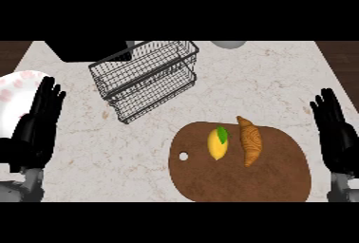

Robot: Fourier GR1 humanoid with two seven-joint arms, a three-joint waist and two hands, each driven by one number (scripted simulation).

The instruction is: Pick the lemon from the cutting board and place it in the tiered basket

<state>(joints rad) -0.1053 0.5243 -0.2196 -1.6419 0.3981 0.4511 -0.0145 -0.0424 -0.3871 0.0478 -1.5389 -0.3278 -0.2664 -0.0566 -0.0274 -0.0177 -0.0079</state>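
A yellow lemon [217, 145] with a green leaf lies on the round brown cutting board [280, 175], left of its middle. The black wire tiered basket [146, 78] stands at the back of the counter, left of centre, with nothing in it. My left hand [36, 127] rests open at the left edge, fingers up, far from the lemon. At the right edge my right hand [338, 135] also rests open, fingers up, just right of the board. Neither hand touches anything.
A croissant [250, 140] lies on the board right beside the lemon. A white plate with pink marks [15, 90] sits at the far left, partly behind my left hand. A black object [88, 50] and a grey round thing [229, 44] stand at the back edge.
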